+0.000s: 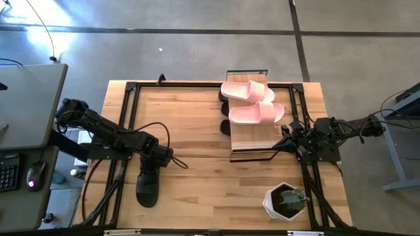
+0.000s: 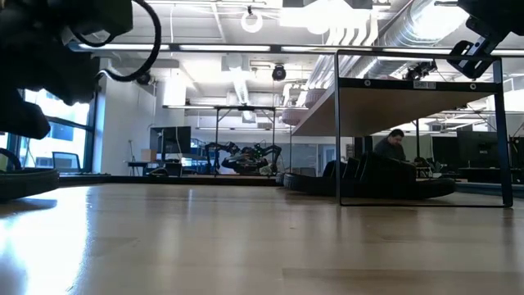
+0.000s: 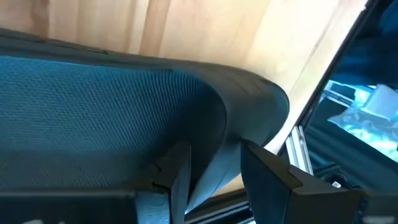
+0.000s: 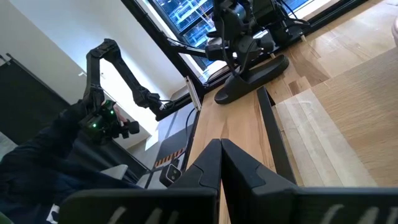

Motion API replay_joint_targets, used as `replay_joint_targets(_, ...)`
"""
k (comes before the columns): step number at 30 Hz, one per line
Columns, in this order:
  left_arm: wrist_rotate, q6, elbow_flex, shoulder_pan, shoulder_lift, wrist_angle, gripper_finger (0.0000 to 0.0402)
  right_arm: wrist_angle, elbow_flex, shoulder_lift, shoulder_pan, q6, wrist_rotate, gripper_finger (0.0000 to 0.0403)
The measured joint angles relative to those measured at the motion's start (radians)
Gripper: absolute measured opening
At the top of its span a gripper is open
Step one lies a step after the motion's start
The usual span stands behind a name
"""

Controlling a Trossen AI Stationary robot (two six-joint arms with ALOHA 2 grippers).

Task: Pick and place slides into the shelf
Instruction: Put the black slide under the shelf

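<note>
So in the overhead shot we had the left gripper [image 1: 149,176] down at the lower left of the table [image 1: 197,118], sitting right over a black slide [image 1: 147,188] near the table's front edge. In the left wrist shot its fingers [image 3: 264,171] were open around the edge of that black slide [image 3: 112,118], so we'd call it about to grip the slide, jaws partly apart with the rubber between them. The shelf [image 1: 252,141] stood in the upper middle-right of the overhead frame, with the two pink slides [image 1: 252,101] lying side by side on its plank top. A couple of dark slides peeked out from under the plank on its left side. The right gripper [image 1: 283,140] waited at the right, just beside the shelf's near corner, and in its own wrist shot the fingers [image 4: 205,168] were pressed together with nothing in them. A potted plant [image 1: 285,200] sat at the lower right.
</note>
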Motion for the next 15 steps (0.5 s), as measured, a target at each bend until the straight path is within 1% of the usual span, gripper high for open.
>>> replay_joint_targets(6,0.002,0.0,-0.002,0.0,0.0,0.045,0.012,0.0,0.0,0.0,0.0,0.0,0.0,0.0)
replay_joint_targets(15,0.004,-0.001,-0.002,0.0,0.0,0.057,0.0075,0.0,0.0,0.0,0.0,-0.002,0.0,0.0)
